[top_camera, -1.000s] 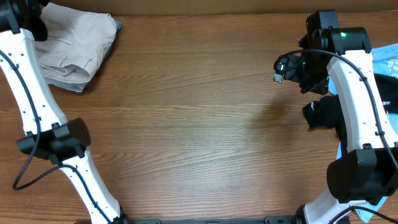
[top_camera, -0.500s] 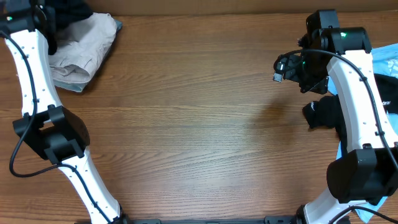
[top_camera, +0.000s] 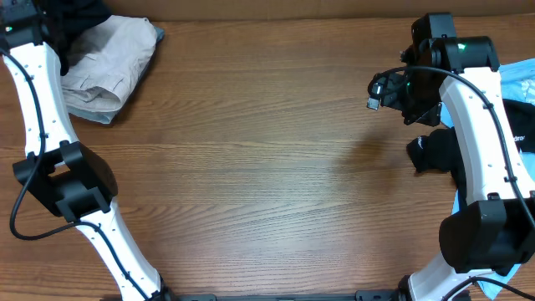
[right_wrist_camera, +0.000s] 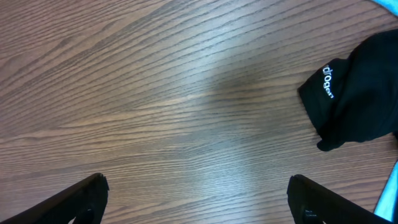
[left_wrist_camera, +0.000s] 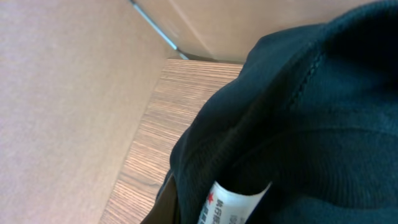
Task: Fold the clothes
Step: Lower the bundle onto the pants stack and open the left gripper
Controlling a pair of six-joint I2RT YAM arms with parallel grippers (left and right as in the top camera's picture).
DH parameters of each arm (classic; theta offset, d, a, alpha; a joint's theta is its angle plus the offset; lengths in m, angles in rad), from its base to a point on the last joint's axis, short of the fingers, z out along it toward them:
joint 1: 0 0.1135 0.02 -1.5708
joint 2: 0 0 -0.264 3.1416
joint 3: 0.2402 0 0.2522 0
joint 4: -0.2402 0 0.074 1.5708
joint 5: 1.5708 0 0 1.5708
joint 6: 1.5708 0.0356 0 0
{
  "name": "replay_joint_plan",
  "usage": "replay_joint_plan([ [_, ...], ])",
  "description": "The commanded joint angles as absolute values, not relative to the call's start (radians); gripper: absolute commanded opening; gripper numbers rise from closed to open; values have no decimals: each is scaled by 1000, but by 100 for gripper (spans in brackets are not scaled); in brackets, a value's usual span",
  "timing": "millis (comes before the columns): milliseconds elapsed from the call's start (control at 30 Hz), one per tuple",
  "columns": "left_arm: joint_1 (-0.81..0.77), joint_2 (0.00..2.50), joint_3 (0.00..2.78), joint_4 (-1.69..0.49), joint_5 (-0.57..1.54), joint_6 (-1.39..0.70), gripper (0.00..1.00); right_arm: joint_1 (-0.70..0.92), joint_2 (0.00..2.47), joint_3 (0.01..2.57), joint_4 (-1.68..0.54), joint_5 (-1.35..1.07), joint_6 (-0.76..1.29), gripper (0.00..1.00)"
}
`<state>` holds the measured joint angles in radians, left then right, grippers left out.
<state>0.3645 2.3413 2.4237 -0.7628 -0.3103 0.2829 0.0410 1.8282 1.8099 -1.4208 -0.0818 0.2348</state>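
1. Right now the left claw is shut tight on the black T-shirt.
2. The left claw's own camera shows no fingers at all. It sees only dark cloth bunched up right at the claw.
3. A white label pokes out of that cloth, close under the claw.
4. The cloth hangs up above the counter. A corner of the wood shows past it.
5. The beige shorts lie folded on the counter, just beside the left claw. I cannot tell if the black cloth touches them.
6. The right claw is open very wide. It holds nothing.
7. Both of its fingers hang over bare wood, one at each side of its camera's view.
8. The black shirt with white letters lies in a soft heap near the right claw. It sits out past one finger and does not touch the claw.
9. The light blue shirt lies farther out from the right claw, behind the black heap. The right arm hides part of it.
10. The two claws are well apart, and bare wood lies between them.
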Motion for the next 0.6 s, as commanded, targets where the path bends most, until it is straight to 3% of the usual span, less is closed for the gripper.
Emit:
replay_joint_plan([
  [0, 378, 2315, 2463, -755, -339, 230, 4, 39, 1818, 1819, -1412, -91, 235, 96],
  [300, 364, 2318, 2463, -833, -164, 201, 5, 39, 1818, 1819, -1394, -91, 235, 96],
  [333, 360, 2318, 2463, -883, -114, 201, 13, 39, 1818, 1819, -1393, -91, 236, 96],
  [400, 347, 2318, 2462, -1007, 16, 186, 50, 39, 1818, 1819, -1391, -91, 235, 96],
  [433, 341, 2319, 2459, -1056, 79, 165, 100, 39, 1818, 1819, -1390, -91, 235, 96],
  [567, 307, 2323, 2428, -1196, 294, 115, 100, 39, 1818, 1819, -1378, -96, 235, 96],
])
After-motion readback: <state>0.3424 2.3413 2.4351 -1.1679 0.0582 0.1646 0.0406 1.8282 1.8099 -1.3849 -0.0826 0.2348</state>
